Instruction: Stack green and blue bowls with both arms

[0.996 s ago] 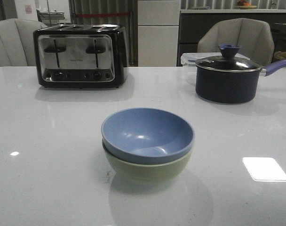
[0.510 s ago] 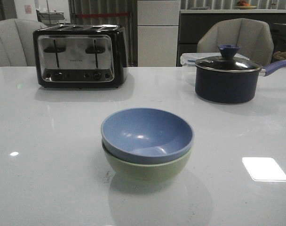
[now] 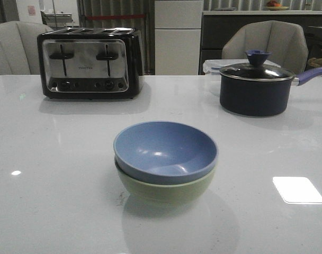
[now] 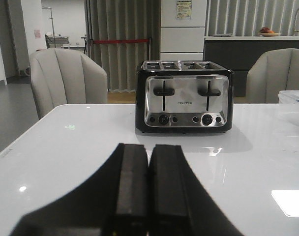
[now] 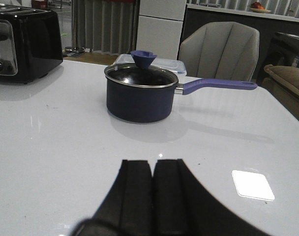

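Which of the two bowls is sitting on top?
The blue bowl is on top. It sits nested inside the green bowl, which rests on the white table and shows only its rim and lower wall beneath the blue one.

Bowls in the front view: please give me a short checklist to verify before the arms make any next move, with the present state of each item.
1. Blue bowl nested in green bowl: ok.
2. Stack upright on the table, rims about level: ok.
3. Stack apart from toaster and pot: ok.
4. Left gripper shut and holding nothing: ok.
5. Right gripper shut and holding nothing: ok.
6. Where the arms stand relative to the bowls: cannot tell; the front view shows no arm, and neither wrist view shows the bowls.
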You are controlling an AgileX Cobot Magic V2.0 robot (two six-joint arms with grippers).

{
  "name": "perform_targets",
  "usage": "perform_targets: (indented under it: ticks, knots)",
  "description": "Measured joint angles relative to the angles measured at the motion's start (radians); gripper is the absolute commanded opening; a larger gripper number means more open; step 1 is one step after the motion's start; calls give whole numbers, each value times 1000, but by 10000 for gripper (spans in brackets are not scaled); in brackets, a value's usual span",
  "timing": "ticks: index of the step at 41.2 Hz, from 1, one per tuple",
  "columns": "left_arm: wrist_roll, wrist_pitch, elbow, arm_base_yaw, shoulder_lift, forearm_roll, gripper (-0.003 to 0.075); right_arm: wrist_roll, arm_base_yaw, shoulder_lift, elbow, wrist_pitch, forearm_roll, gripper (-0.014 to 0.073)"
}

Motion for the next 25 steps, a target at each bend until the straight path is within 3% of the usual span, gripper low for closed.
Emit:
perform_targets:
  ticks: [9,18,25]
  knots:
    - [0,0,0,0,0,0,93,3,0,0,0,-13,0,27]
    - [0,0,0,0,0,0,93,165,0,0,0,-62,-99,27]
    - [0,0,0,0,0,0,93,191,0,0,0,-72,-115,27]
